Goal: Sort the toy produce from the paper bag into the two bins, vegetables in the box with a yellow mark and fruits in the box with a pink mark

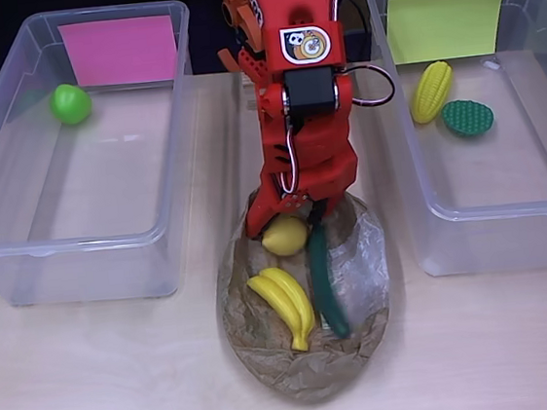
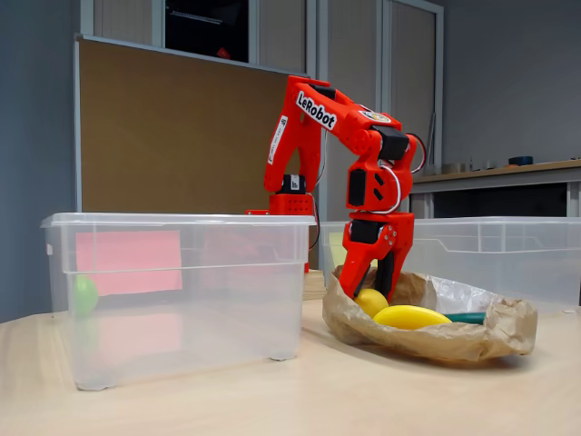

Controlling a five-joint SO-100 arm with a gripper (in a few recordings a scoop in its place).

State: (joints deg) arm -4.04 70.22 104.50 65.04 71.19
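Bananas (image 1: 286, 304) | cucumber (image 1: 325, 283) beside | gripper (image 1: 290, 225) around lemon (image 1: 285, 235)

Overhead view: paper bag (image 1: 309, 358) low in the centre of the table (image 1: 96, 380), between two bins. Left bin (image 1: 25, 260) with a small round fruit (image 1: 71, 103) in its far left corner. Right bin (image 1: 512, 239) with corn (image 1: 431, 91) and, just right of it, a flat oval vegetable (image 1: 467, 117). In the bag: lemon (image 1: 285, 235) at the back, bananas (image 1: 286, 304) before it, cucumber (image 1: 325, 283) to their right. Tool (image 1: 295, 220) over the lemon.
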